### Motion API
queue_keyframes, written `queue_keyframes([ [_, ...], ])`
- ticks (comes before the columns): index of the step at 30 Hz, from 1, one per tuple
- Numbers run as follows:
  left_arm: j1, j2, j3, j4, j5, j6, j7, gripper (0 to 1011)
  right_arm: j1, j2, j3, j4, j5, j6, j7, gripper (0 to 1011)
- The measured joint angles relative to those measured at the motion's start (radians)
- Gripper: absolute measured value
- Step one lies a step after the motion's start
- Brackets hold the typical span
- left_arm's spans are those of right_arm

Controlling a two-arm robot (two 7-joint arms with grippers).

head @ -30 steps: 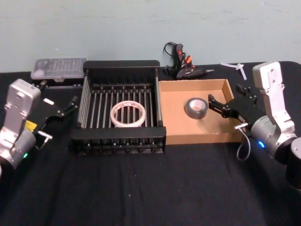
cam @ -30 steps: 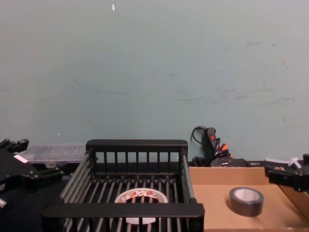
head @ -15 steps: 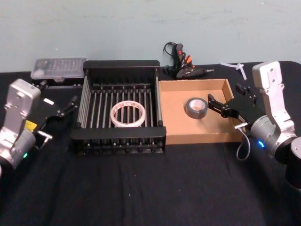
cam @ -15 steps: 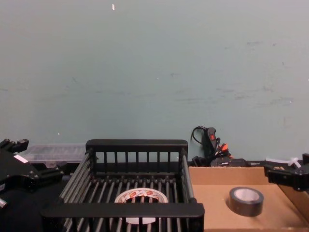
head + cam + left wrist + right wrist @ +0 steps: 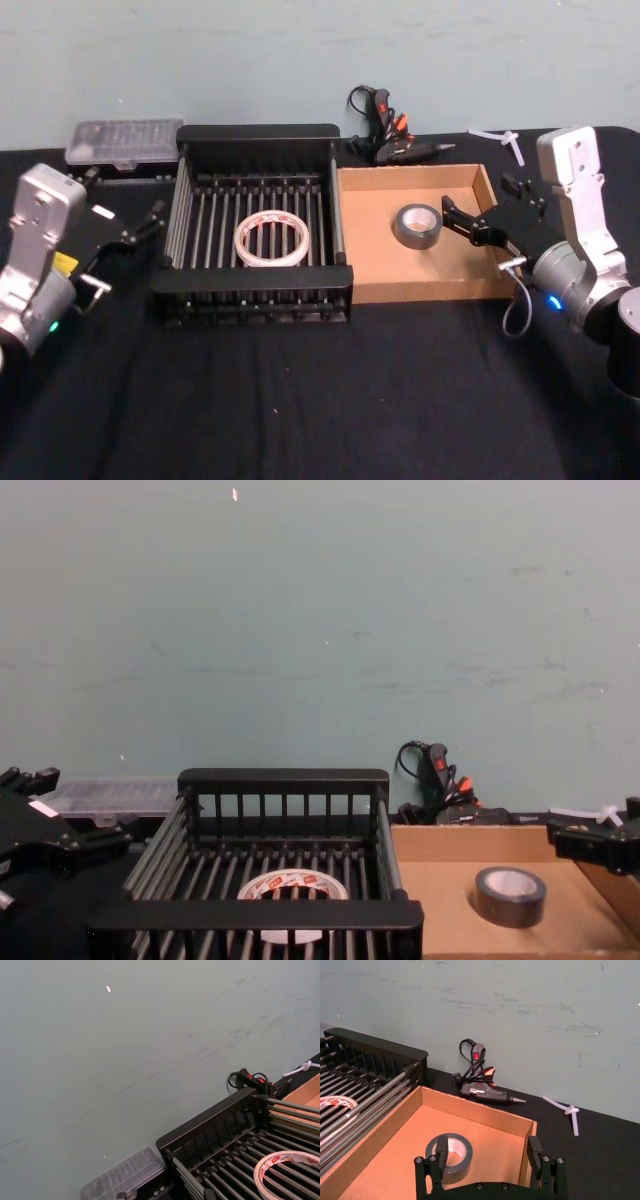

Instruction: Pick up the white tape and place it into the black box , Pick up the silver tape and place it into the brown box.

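The white tape lies flat on the slatted floor of the black box, its printed inner ring visible in the chest view. The silver tape lies flat inside the brown box, which sits against the crate's right side. My right gripper hangs open just above the brown box's right wall, right of the silver tape, holding nothing. My left gripper hovers open to the left of the black box, also holding nothing.
A black glue gun with a cord lies behind the brown box, and white glue sticks lie at the back right. A clear plastic case sits at the back left. Bare black tablecloth stretches in front of both boxes.
Both arms shifted only very slightly. The two tapes and both boxes lie where they were.
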Motion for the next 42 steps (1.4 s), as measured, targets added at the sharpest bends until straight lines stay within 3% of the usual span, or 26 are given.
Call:
queue_keyframes([
  [42,0.0,0.0,0.0,0.0,0.0,0.0,0.0,1001,0.0,0.0,0.0,0.0,0.0,0.0,0.0,1000],
])
